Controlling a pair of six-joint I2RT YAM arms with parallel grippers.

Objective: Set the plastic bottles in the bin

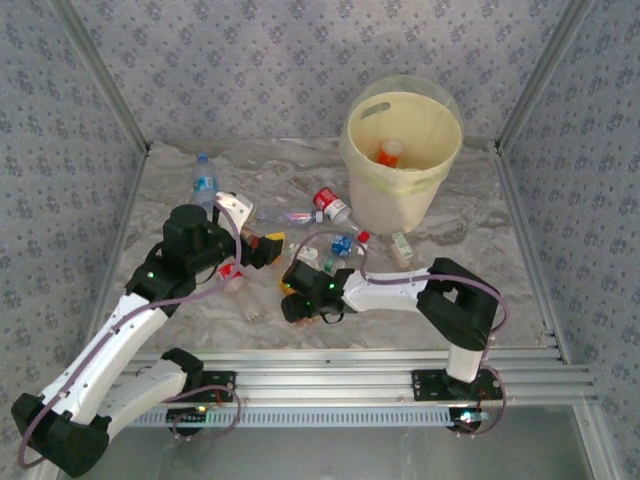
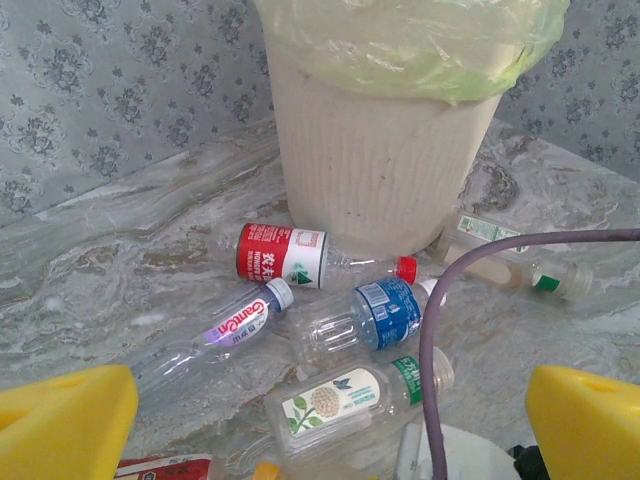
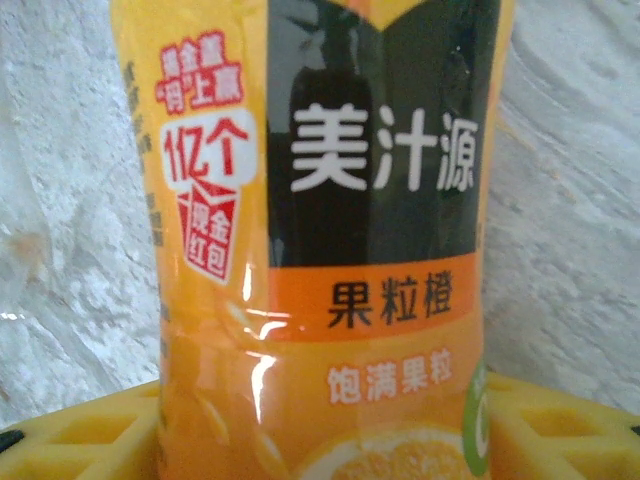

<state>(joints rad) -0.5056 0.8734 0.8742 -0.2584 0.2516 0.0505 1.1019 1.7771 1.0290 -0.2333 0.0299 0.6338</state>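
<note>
top view: the bin [image 1: 395, 205] stands at the far side of the marble table [image 1: 480, 290], and one orange-capped bottle [image 1: 388, 152] already lies inside it. the other plastic bottles are scattered near and left of the bin's foot: a red-label bottle [image 1: 328, 203] just beside it, a blue-label bottle [image 1: 205, 180] well to its left. the left gripper [image 1: 265, 245] hovers nearer than the bin and left of it, jaws spread wide with nothing in them. the right gripper [image 1: 297, 288] is low over the table, nearer again than the bin.

left wrist view: yellow fingers [image 2: 65, 420] stand far apart at the bottom corners, released. beyond them, in front of the bin, lie a red-label bottle [image 2: 285, 255], a purple-label bottle [image 2: 235, 325], a blue-label bottle [image 2: 375, 315] and a green-capped bottle [image 2: 345, 400]; a crushed bottle [image 2: 520, 265] lies to the bin's right.

right wrist view: an orange juice bottle [image 3: 370, 300] sits between yellow fingers [image 3: 80, 430], which look to reach both its sides; whether they are clamped on it i cannot tell.

this bottle should be light and thin-walled, likely to dent under a hard squeeze, and its glossy label looks slippery. a hold across the labelled mid-body, firm but not crushing, seems best.
</note>
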